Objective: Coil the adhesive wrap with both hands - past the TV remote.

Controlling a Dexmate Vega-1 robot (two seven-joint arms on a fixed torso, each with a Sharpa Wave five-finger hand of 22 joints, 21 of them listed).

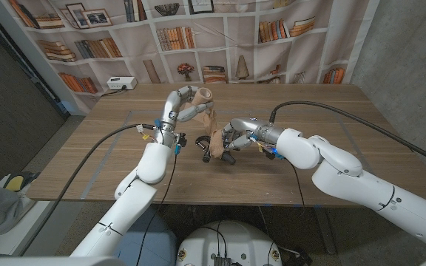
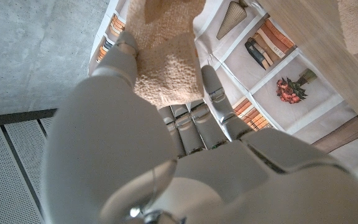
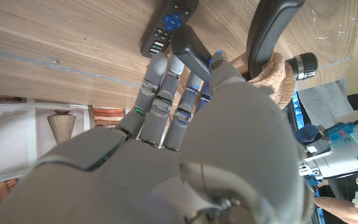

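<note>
1. Tan adhesive wrap (image 1: 207, 118), one strip, centre frame, hangs stretched between my two hands; its long axis runs from upper centre down toward frame middle.
2. My left hand (image 1: 186, 103) grips the raised roll end, above and left of my right hand.
3. My right hand (image 1: 229, 138) holds the lower end, fingers curled around it, low over the table.
4. One TV remote (image 3: 168, 25), black, lies on the wood just beyond my right fingers.
</note>
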